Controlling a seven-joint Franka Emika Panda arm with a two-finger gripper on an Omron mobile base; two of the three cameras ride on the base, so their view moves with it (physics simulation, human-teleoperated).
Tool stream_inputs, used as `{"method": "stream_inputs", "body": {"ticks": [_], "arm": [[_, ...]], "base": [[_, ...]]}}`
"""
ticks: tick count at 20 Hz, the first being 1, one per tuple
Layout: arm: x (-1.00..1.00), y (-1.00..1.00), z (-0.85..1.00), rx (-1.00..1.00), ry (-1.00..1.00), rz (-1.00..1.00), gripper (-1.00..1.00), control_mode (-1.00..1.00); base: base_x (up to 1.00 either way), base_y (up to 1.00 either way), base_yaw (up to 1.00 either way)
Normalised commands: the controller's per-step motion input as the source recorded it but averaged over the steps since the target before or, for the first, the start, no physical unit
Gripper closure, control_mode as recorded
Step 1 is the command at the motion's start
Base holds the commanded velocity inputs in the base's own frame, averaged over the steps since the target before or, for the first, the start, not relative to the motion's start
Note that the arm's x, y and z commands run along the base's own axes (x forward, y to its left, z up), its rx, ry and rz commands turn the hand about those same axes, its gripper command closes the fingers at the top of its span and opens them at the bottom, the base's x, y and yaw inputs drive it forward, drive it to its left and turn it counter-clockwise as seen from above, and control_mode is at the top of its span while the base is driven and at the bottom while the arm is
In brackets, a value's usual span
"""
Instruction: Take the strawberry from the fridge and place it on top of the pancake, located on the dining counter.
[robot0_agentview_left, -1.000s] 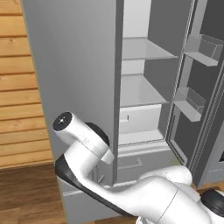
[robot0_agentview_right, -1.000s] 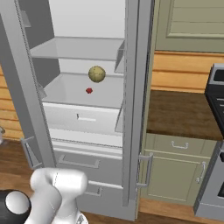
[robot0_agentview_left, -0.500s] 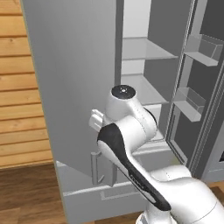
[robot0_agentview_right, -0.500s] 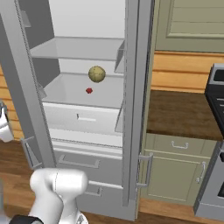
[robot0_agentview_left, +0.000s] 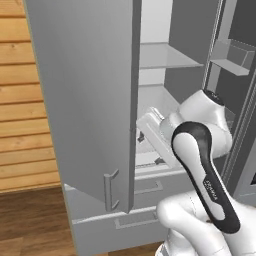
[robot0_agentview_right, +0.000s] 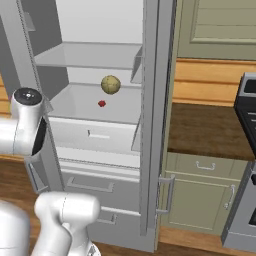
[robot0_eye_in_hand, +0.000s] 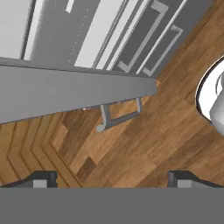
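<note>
The fridge (robot0_agentview_right: 150, 150) stands open, showing white shelves and lower drawers. The strawberry (robot0_agentview_right: 102, 103), tiny and dark red, lies on the middle shelf, just below and left of a yellow-green round fruit (robot0_agentview_right: 110, 84). My arm (robot0_agentview_left: 200, 145) is raised in front of the fridge opening, with its hand (robot0_agentview_left: 151, 129) beside the open left door. In the hand view my gripper (robot0_eye_in_hand: 113, 180) is open and holds nothing. It looks down at the door's lower edge and the wooden floor. The pancake and the dining counter are out of view.
The open left fridge door (robot0_agentview_left: 85, 100) with its bar handle (robot0_agentview_left: 111, 189) stands close to the hand. Right of the fridge are a brown worktop (robot0_agentview_right: 210, 130) over green cabinets (robot0_agentview_right: 200, 195) and a stove edge (robot0_agentview_right: 245, 120). Door bins (robot0_agentview_left: 232, 55) hang on the right door.
The arm has swung up from low on the left and across to the right, in front of the fridge opening. The gripper stays open. The strawberry has not moved.
</note>
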Motion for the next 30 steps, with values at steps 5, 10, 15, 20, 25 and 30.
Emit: {"method": "stream_inputs", "body": {"ticks": [5,10,15,20,25,30], "arm": [[0.28,-0.46,0.14,0.26,0.00,0.00,-1.00,-1.00],[0.56,-0.06,0.12,0.29,0.00,0.05,-1.00,-1.00],[0.56,0.00,0.29,0.28,0.00,0.05,-1.00,-1.00],[0.48,0.00,0.32,0.27,0.11,0.00,-1.00,-1.00],[0.46,0.07,0.16,0.23,0.16,0.00,-1.00,-1.00],[0.23,0.22,0.04,0.12,0.26,0.03,-1.00,-1.00]], "base": [[0.00,0.00,0.00],[0.00,0.00,0.00],[0.00,0.00,0.00],[0.00,0.00,0.00],[0.00,0.00,0.00],[0.00,0.00,0.00]]}}
